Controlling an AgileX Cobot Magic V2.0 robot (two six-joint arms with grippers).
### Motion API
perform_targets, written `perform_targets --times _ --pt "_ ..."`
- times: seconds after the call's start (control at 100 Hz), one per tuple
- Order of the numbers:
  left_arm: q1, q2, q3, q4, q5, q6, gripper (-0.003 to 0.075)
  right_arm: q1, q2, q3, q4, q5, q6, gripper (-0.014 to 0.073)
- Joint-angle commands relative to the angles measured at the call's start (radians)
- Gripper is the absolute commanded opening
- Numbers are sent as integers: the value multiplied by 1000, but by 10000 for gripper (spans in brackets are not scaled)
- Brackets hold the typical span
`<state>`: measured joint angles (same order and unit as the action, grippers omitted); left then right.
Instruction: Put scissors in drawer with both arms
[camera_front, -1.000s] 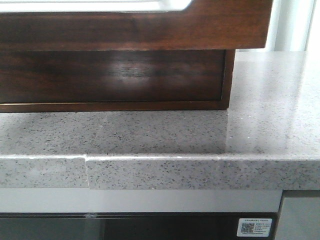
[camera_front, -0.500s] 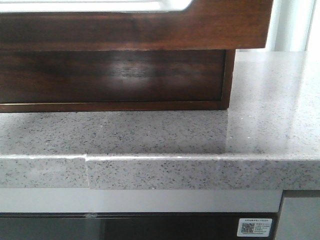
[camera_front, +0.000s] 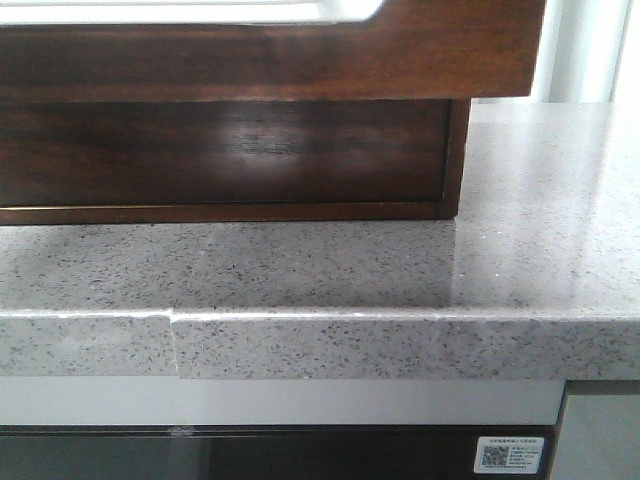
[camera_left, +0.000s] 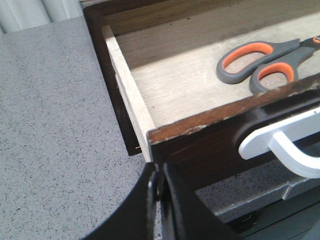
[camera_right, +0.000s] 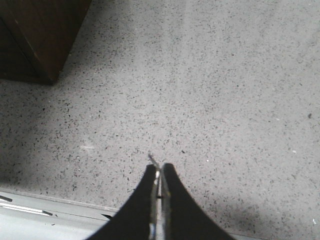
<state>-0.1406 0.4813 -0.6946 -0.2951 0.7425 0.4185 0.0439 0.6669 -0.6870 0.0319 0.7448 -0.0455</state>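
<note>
The drawer (camera_front: 270, 60) is a glossy dark brown wooden front with a white handle area (camera_front: 190, 10) along its top, pulled out over the counter. In the left wrist view the drawer (camera_left: 210, 135) stands open, with the grey-and-orange scissors (camera_left: 260, 62) lying flat on its pale floor and a white handle (camera_left: 285, 142) on its front. My left gripper (camera_left: 161, 172) is shut and empty just below the drawer front's left corner. My right gripper (camera_right: 158, 170) is shut and empty above bare counter, right of the cabinet corner (camera_right: 40, 35). Neither gripper shows in the front view.
The speckled grey stone counter (camera_front: 330, 270) carries the dark wooden cabinet body (camera_front: 230, 160). Its front edge (camera_front: 400, 345) has a seam at the left. Open counter lies right of the cabinet (camera_front: 550, 200) and left of the drawer (camera_left: 55, 115).
</note>
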Motion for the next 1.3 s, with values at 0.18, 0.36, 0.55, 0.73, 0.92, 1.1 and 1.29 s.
perform_targets --times 0.18,0.36,0.55,0.73,0.92,1.1,1.29 --pt "-9 9 -33 -27 -70 -13 -20 -6 -3 -24 -12 -59 1 -69" --pt "4 5 -31 -24 -66 -13 -20 -6 -3 -24 -12 -59 1 -69" --pt "48 -83 124 -8 -268 -56 -20 -6 -3 -24 -12 -59 1 -69" --pt "48 -264 388 113 -524 -211 -20 -6 -3 -24 -12 -59 1 -69" --pt "48 -410 610 329 -660 -466 -20 -6 -3 -24 -12 -59 1 -69" --pt "48 -478 723 302 -773 -466 -20 -6 -3 -24 -12 -59 1 -69" --pt "57 -518 726 268 -811 -466 -20 -6 -3 -24 -12 -63 1 -69"
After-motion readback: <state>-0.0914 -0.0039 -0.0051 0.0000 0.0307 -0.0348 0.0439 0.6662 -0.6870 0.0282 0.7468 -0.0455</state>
